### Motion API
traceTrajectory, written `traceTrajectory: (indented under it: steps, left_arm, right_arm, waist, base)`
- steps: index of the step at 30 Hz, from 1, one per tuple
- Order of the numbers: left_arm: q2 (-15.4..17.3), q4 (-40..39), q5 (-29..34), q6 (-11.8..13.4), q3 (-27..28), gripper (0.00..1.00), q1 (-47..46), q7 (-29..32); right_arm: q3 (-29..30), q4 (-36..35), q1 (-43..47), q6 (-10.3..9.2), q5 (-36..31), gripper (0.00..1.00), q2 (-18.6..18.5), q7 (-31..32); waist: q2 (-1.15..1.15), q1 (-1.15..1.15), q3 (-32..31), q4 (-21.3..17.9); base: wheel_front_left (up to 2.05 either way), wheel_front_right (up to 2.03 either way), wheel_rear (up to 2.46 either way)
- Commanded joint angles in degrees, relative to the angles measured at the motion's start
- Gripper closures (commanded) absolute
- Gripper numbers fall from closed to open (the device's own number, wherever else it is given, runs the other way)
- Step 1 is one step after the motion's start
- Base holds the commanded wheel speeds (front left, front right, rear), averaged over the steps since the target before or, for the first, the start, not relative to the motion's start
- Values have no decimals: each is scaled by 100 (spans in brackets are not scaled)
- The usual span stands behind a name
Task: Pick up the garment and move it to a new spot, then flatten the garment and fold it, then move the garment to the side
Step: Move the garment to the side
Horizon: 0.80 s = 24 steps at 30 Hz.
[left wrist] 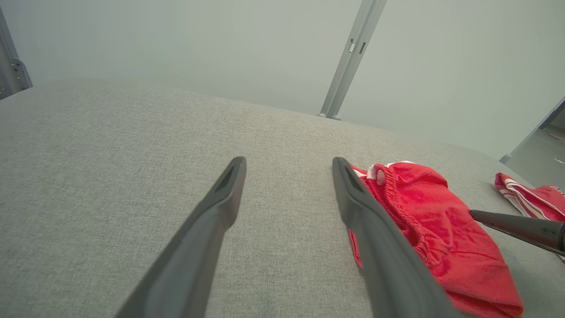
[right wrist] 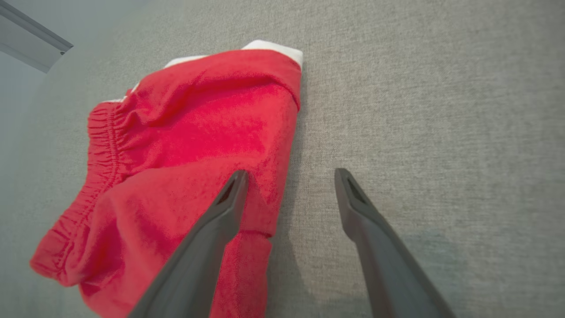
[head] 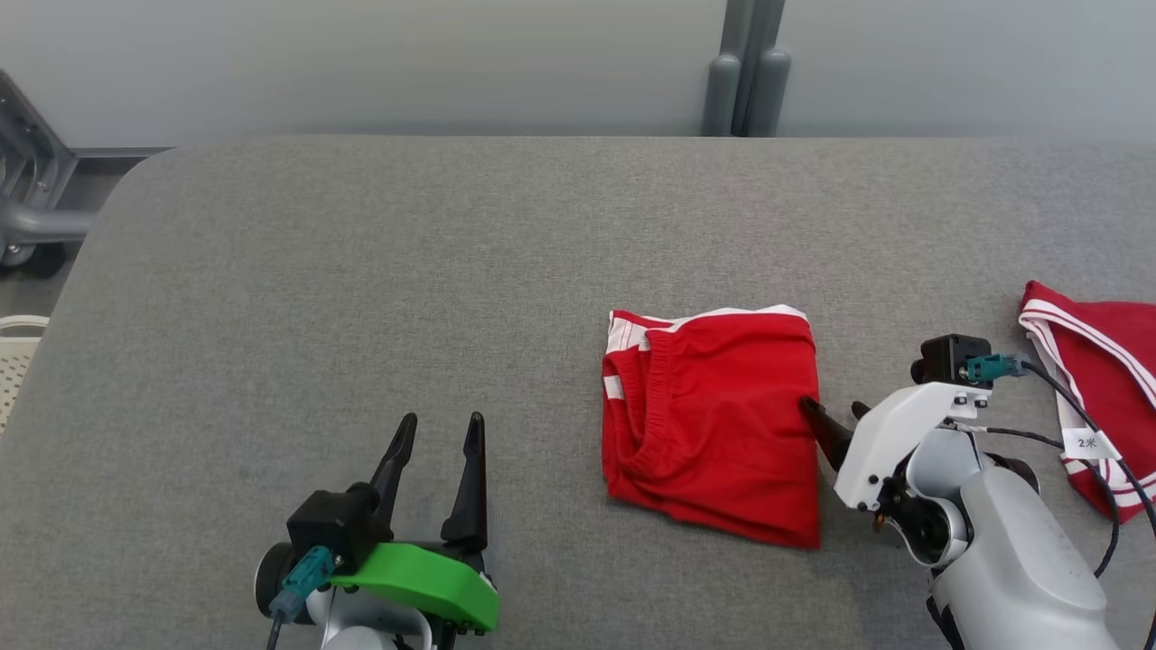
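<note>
Grey fabric-covered table (head: 361, 271) as work surface, pale wall and metal post (head: 745, 68) behind. Places red shorts (head: 722, 442) right of centre in the head view, folded into a rough square, elastic waistband (head: 652, 397) along the left side, white stripes (head: 628, 334) at the top. Sets right gripper (head: 831, 404) at the shorts' right edge, fingers spread wide, one over red cloth, the other over bare table; contact impossible to tell. Puts left gripper (head: 442, 420) at lower left, well apart from the shorts, fingers equally wide and empty. Shows second red garment (head: 1102, 361) at the far right edge.

Probably handles as light, limp, thin cloth: no stiffness, likely to slide on itself and fall open if lifted by one layer. Better to pinch through all layers at the right folded edge, or at the thicker waistband.
</note>
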<state>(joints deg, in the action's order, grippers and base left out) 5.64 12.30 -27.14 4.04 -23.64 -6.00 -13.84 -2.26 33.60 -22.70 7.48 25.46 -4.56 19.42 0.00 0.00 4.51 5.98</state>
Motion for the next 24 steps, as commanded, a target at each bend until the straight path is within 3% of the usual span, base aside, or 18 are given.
traceTrajectory:
  steps: [1,12,13,14,17,18,24]
  left_arm:
    - [34,10,24,17,3,0,-25,-1]
    - [56,-6,13,56,-31,0,-21,-22]
    - [60,-8,11,58,-31,0,-30,-25]
    - [63,-10,12,53,-29,0,-39,-24]
    - [71,-10,9,65,-20,0,-56,-30]
    - [70,-6,5,72,-20,0,-61,-25]
    - [77,7,-2,90,-19,0,-108,-41]
  right_arm:
    - [62,122,-71,2,84,0,9,38]
    - [88,699,-271,2,476,0,113,140]
    - [57,730,-301,2,480,20,116,124]
    - [21,749,-327,2,489,53,120,105]
    - [-56,807,-404,2,525,84,119,45]
    - [-86,820,-432,2,534,100,116,25]
    - [-245,866,-546,2,629,100,6,-43]
  waist:
    - [0,0,57,179]
    - [0,0,132,376]
    - [0,0,142,380]
    - [0,0,152,380]
    - [0,0,174,361]
    - [0,0,180,350]
    - [0,0,200,243]
  base:
    - [0,0,0]
    - [0,0,0]
    - [0,0,0]
    - [0,0,0]
    - [0,0,0]
    - [0,0,0]
    - [0,0,0]
